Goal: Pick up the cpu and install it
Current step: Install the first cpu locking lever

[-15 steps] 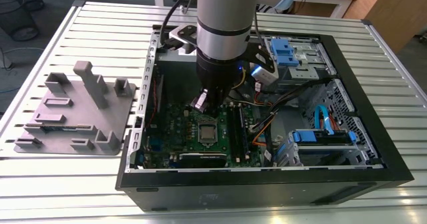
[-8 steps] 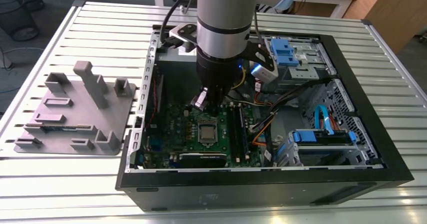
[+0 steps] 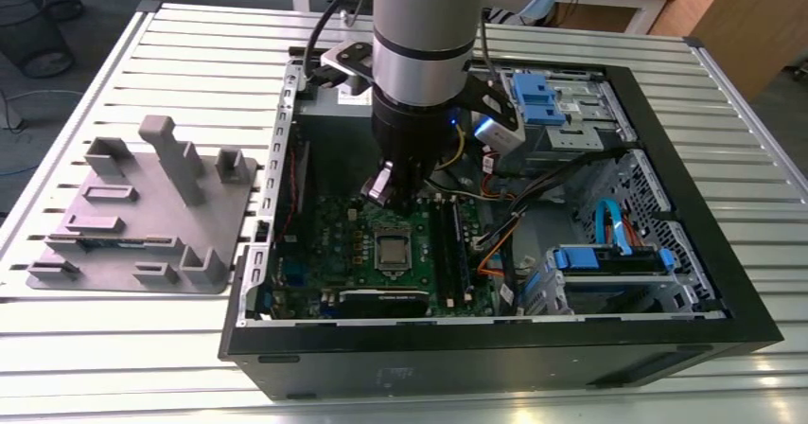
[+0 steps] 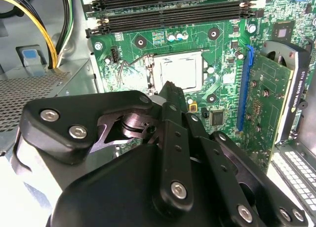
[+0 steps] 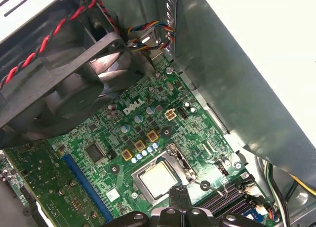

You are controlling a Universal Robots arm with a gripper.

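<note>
a: where is the cpu (image 3: 392, 250) right now?

b: it sits in the socket at the middle of the green motherboard (image 3: 331, 244), inside the open black computer case (image 3: 707, 254). in the second wrist view the cpu (image 4: 180, 70) shows its pale metal top, framed by the socket's metal bracket. in the first wrist view the cpu (image 5: 159, 179) lies flat in that same frame.

a: and the gripper (image 3: 386, 184)?

b: it hangs above the motherboard, just past the socket's edge on the side nearer the power supply, apart from the cpu. in the second wrist view the gripper (image 4: 170, 89) tip ends right by the socket's edge. its fingertips look pressed together with nothing between them.

a: what else is near the motherboard?

b: black memory slots (image 4: 173, 12) run along one side of the socket, a graphics card (image 4: 281, 89) stands in a blue slot on the other side, and a black fan (image 5: 74, 84) stands at the board's end. outside the case, to the exterior view's left, a grey fixture plate (image 3: 139, 216) rests on the slatted metal table (image 3: 127, 348).
</note>
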